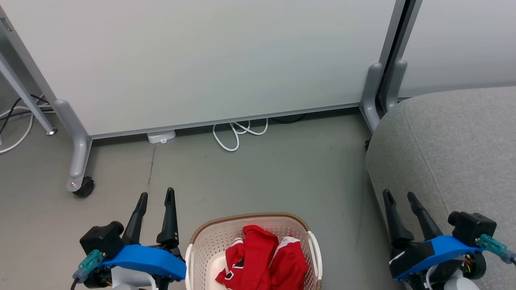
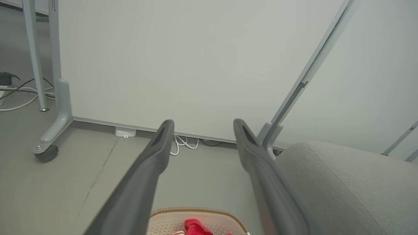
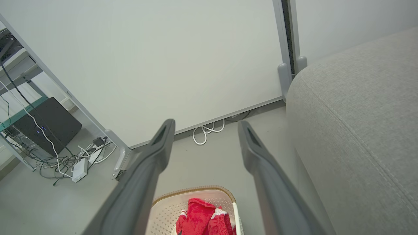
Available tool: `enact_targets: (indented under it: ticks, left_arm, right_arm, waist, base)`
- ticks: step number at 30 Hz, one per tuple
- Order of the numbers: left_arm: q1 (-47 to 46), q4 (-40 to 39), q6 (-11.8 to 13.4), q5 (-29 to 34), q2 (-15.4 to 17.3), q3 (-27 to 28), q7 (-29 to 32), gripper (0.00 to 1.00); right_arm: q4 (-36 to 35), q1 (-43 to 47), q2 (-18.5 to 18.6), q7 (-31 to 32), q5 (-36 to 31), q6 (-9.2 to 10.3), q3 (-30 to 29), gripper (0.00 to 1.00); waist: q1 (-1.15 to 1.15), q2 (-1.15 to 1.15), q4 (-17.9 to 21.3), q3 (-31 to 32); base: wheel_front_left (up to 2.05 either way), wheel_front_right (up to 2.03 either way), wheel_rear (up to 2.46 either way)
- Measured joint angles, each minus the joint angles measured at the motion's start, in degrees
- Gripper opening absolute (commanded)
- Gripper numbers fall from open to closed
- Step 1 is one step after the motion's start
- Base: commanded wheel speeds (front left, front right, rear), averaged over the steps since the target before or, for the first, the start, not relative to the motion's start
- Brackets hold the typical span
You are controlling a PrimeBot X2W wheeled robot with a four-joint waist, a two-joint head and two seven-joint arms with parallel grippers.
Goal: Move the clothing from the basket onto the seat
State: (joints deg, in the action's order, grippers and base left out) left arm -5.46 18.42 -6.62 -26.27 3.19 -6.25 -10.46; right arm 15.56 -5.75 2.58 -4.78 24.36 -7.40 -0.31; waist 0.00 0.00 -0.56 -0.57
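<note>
The red clothing (image 1: 262, 259) with white stripes lies bunched inside the cream basket (image 1: 207, 235), which stands on the floor at the bottom middle of the head view. My left gripper (image 1: 156, 195) is open, just left of the basket and above the floor, holding nothing. To the right, the light-grey seat (image 1: 455, 149) fills the corner; my right gripper (image 1: 400, 194) hangs open over its front left edge. In the left wrist view, basket (image 2: 169, 222) and clothing (image 2: 196, 227) peek between the fingers. The right wrist view shows the basket (image 3: 169, 209), the clothing (image 3: 202, 218) and the seat (image 3: 359, 114).
A white partition panel (image 1: 201, 60) on grey wheeled legs (image 1: 80, 161) stands behind the basket. A loop of white cable (image 1: 238, 135) and a small white box (image 1: 161, 137) lie at its foot. More cables and a dark box (image 3: 45, 125) sit at the far left.
</note>
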Motion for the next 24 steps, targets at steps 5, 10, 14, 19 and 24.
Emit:
enact_targets:
  ticks: [5,10,14,19,24]
  left_arm:
    - [-0.2,0.2,-0.1,1.9,0.0,-0.3,-0.7,1.0]
    - [-0.3,0.4,-0.3,3.7,-0.1,-0.5,-1.3,1.0]
    - [-0.3,0.5,-0.3,4.8,-0.1,-0.5,-1.7,1.0]
    - [-0.3,0.5,-0.4,6.1,-0.2,-0.6,-2.3,1.0]
    - [-0.3,0.9,-0.5,7.3,-0.2,-1.0,-2.8,1.0]
  right_arm:
    - [-0.1,0.0,0.0,-0.1,-2.4,0.0,0.1,1.0]
    - [-0.2,0.0,0.0,-0.3,-4.8,0.0,0.2,1.0]
    - [-0.2,0.0,0.0,-0.4,-6.5,0.0,0.4,1.0]
    - [-0.1,-0.2,0.1,-0.8,-8.6,-0.01,0.5,1.0]
    - [0.0,-0.2,0.1,-1.2,-10.8,-0.01,0.6,1.0]
  waist:
    - [0.0,0.0,-0.1,0.0]
    - [0.0,0.0,0.0,0.1]
    - [0.0,0.0,0.1,0.1]
    - [0.0,0.0,0.3,0.2]
    - [0.0,0.0,0.3,0.4]
  base:
    - [0.0,0.0,0.0]
    - [0.0,0.0,0.0]
    - [0.0,0.0,0.0]
    - [0.0,0.0,0.0]
    - [0.0,0.0,0.0]
